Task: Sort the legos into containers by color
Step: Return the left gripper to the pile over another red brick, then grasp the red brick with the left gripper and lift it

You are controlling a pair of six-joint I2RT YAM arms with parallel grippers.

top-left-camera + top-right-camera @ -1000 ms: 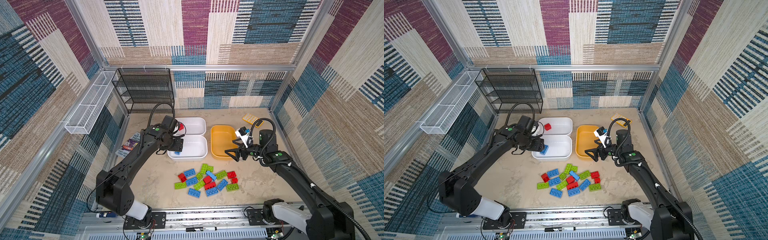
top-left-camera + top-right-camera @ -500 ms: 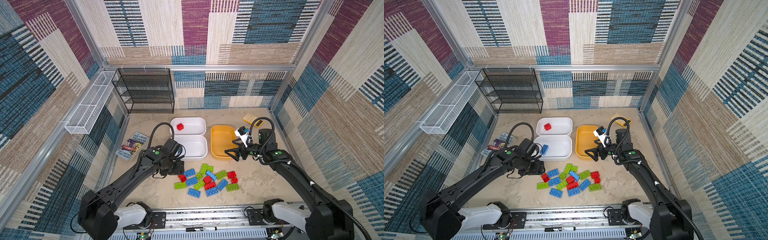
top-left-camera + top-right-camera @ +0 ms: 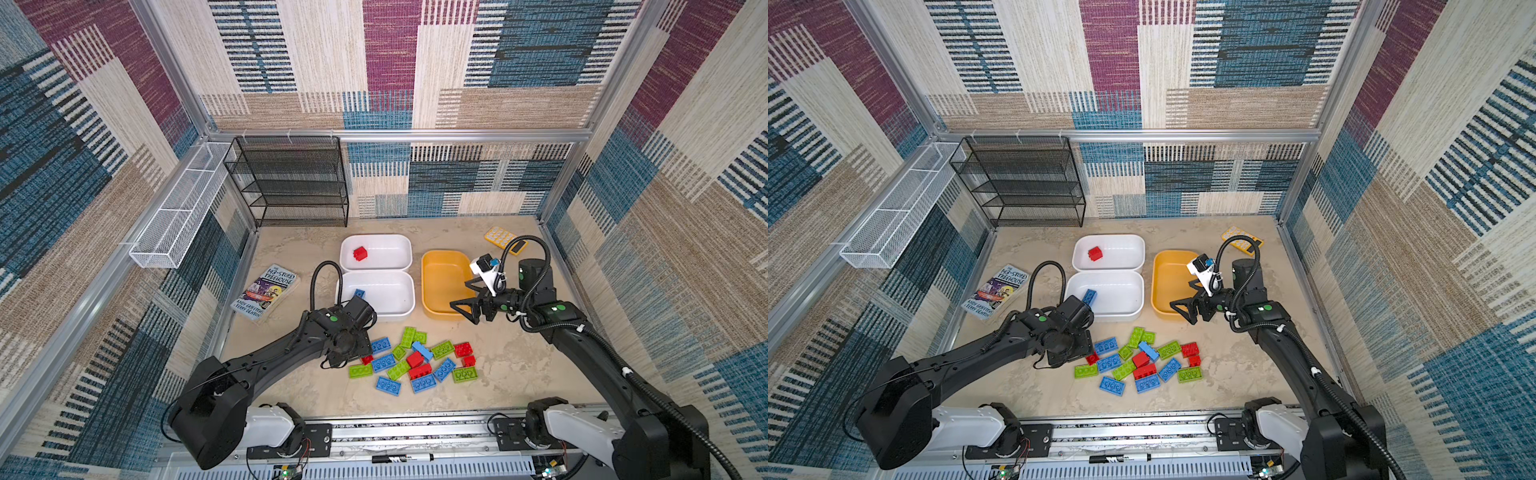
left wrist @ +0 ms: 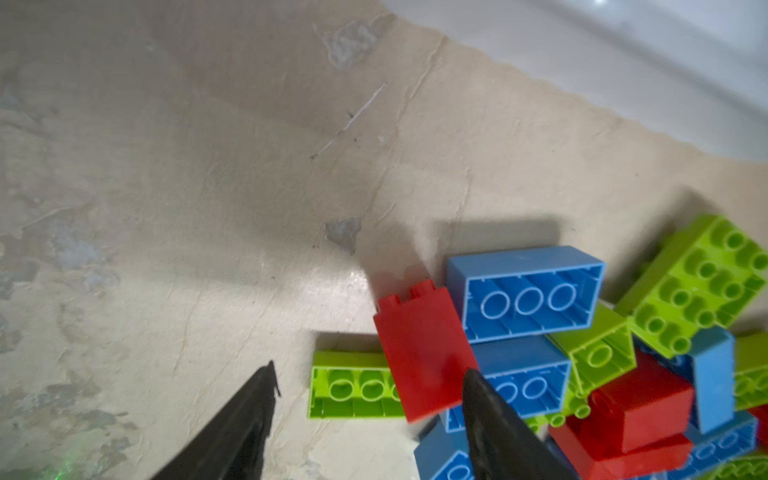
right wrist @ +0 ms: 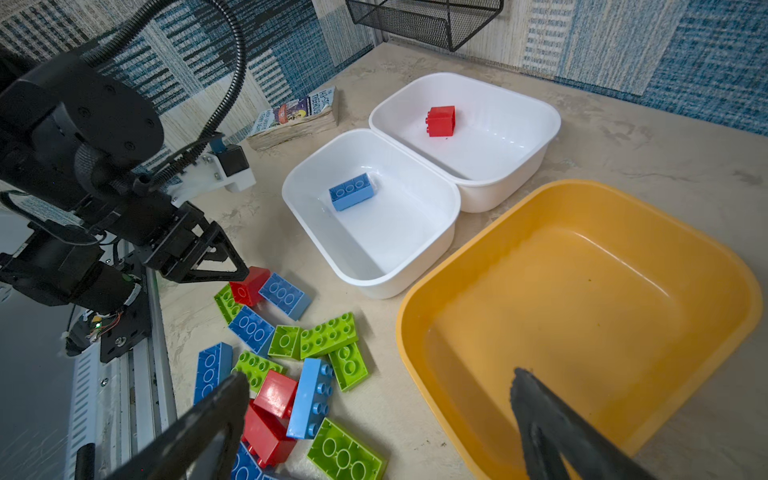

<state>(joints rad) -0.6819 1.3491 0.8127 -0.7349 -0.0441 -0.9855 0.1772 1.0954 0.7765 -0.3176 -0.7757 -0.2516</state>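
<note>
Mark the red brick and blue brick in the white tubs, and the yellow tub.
red brick [image 3: 360,253], in a top view, its upper face
blue brick [image 5: 352,191], right wrist view, its upward face
yellow tub [image 3: 442,278], in a top view, bare floor

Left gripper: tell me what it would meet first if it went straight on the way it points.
Most likely the small red brick: one fingertip of the open left gripper sits at its edge. The other finger would reach bare table. Depth is hard to judge.

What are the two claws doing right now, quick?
Left claw: open, holding nothing, one tip at the small red brick.
Right claw: wide open, empty, by the yellow tub.
</note>
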